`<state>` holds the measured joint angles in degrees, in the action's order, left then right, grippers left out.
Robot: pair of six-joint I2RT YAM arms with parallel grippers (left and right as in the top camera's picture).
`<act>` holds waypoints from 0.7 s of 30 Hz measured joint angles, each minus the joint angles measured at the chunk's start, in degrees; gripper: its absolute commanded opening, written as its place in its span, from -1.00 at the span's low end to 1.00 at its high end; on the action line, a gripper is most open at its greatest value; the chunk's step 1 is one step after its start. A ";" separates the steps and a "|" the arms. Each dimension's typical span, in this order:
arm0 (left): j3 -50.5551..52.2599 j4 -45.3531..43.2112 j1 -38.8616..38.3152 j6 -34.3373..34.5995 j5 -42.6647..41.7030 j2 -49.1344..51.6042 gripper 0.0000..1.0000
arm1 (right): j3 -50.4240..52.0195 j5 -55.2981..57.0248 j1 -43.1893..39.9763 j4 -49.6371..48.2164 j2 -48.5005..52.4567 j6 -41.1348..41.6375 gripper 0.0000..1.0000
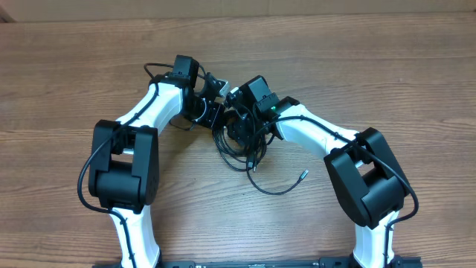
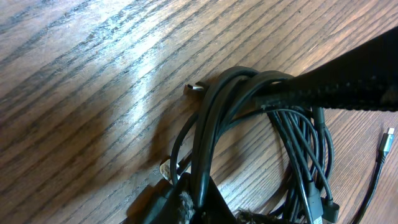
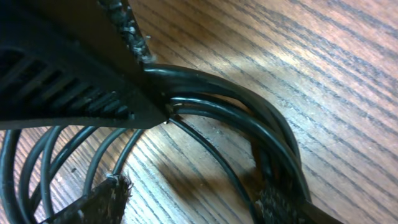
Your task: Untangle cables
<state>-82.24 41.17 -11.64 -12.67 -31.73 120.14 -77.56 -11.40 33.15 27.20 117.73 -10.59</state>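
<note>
my left end effector [image 2: 179, 200] is clamped tight on a few strands of the cables [image 1: 242, 141], which lie in a tangled black coil at the middle of the table [image 1: 357, 67], between my two arms. my right end effector [image 3: 189, 202] stands open over the same coil, fingers spread, with several strands running between them and lying against one finger. one loose cord trails to the near right, its plug tip [image 1: 303, 173] resting on the wood.

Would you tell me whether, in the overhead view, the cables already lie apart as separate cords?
No, the cables sit in one bunched tangle on the table, with loops crossing one another.
</note>
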 measured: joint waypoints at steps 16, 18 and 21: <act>0.00 0.00 0.00 -0.22 -0.04 0.00 -0.91 | -0.07 1.79 0.00 0.68 -0.17 -1.90 0.42; 0.00 0.00 0.00 -0.42 -0.09 0.00 -0.91 | -0.07 1.99 -0.02 0.85 -0.42 -2.25 0.43; 0.00 -0.02 0.00 -0.66 -0.20 0.00 -0.91 | -0.07 2.25 -0.04 1.18 -0.52 -2.69 0.43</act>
<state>-82.24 41.15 -11.64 -13.32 -31.92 120.14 -77.62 -9.15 33.10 28.38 117.21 -13.28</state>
